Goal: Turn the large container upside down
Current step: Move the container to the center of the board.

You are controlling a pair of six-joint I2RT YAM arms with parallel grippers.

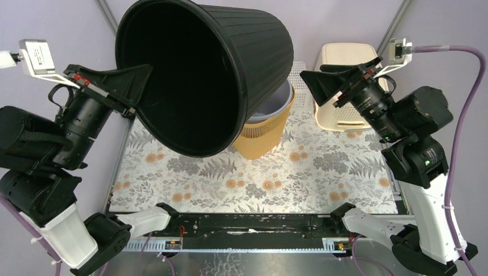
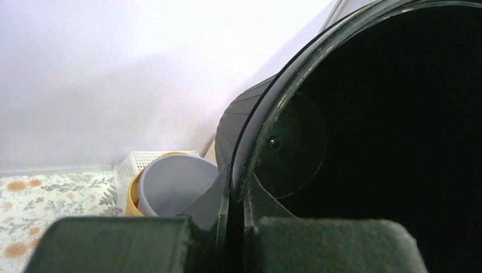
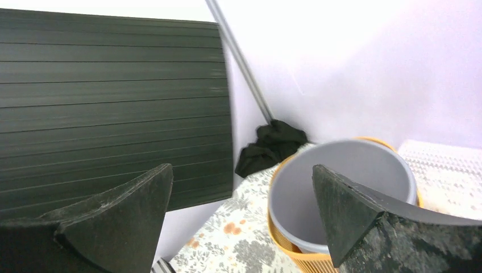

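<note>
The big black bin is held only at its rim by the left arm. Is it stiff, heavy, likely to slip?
Probably stiff: the black bin shows a round mouth though the left gripper pinches only the rim. Likely light for its size, being thin ribbed plastic. The smooth rim may pivot or slip between the jaws while turning.

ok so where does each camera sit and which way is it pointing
Top: above and behind the arms, looking down on the table; left gripper and right gripper show.
Left wrist: along its fingers, shut on the black bin's rim, into the bin.
Right wrist: past open fingers at the bin's ribbed side.
Both wrist views share the grey bucket.
</note>
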